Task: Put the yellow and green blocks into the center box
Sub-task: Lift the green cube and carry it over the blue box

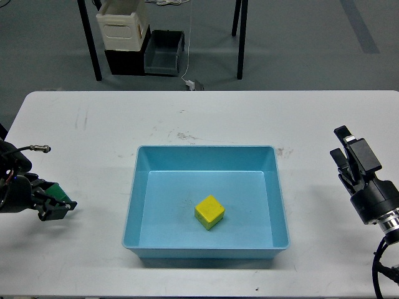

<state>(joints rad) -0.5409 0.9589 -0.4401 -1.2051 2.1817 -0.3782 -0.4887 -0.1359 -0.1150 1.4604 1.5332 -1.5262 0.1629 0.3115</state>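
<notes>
Small bright yellow cube (209,212), plain faces, sits turned corner-on on the floor of the large light-blue plastic tray (274,205) at mid-table. Left gripper (60,204) fingers pinch the small dark green cube (58,193) above the white table (93,124), well left of tray. Right gripper (345,156) empty, fingers wide apart.

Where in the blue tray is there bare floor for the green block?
Tray floor is bare along the back wall, left side and right side. Only the yellow block takes room, near the front middle. The left gripper holds the green block outside the tray's left wall.
</notes>
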